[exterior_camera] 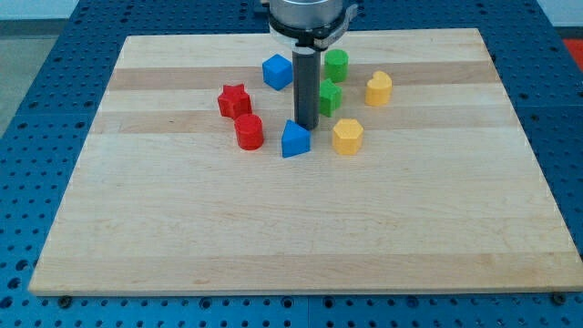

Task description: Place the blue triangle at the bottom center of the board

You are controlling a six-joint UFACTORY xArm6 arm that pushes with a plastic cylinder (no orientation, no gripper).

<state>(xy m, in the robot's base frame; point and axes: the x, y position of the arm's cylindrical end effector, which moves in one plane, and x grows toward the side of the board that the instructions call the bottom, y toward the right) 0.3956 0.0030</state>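
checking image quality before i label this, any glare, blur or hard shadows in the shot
Camera view: even, soft light, with only faint shadows under the blocks; the pale wooden board shows no glare; my tip and the blue triangle block just below it are sharp; the metal arm head is cropped at the view's top.

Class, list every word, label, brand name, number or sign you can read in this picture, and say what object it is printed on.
None: no readable text shows. The wooden board, the coloured blocks such as the blue triangle, and the dark rod ending at my tip, just behind that triangle, all look unmarked.
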